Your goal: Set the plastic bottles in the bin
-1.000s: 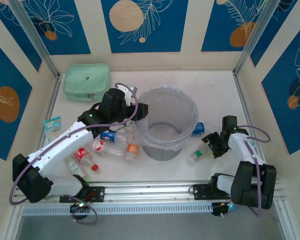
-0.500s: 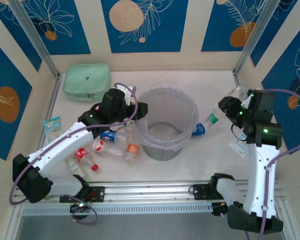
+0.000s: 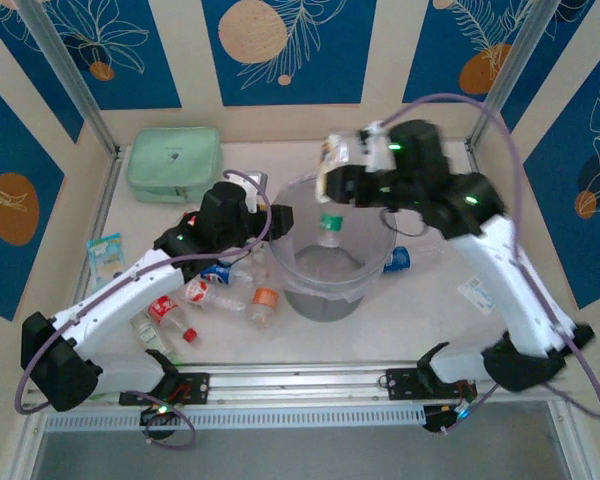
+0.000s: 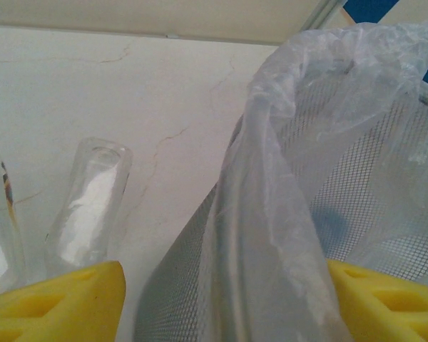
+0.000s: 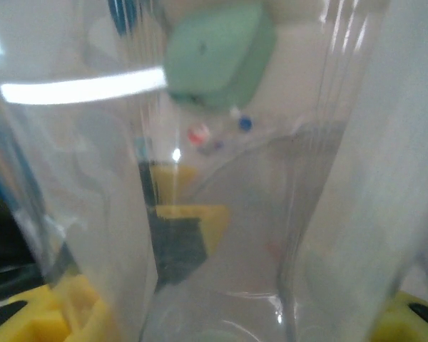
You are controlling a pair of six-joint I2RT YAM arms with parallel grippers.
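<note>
Top external: green-banded bottle [image 3: 330, 224] hangs over mouth of bin [image 3: 325, 300], pinched between fingers of right gripper [image 3: 346, 182]. Looks like empty clear plastic: I judge it light, thin-walled, slick, dents if squeezed; I'd grip mid-body, gently. Left gripper [image 3: 280, 216] fingers straddle bin rim, apparently clamping it. Half second back, right arm held bottle right of bin; now above it. Left arm unchanged. Loose bottles [image 3: 220, 290] lie left of bin.
</note>
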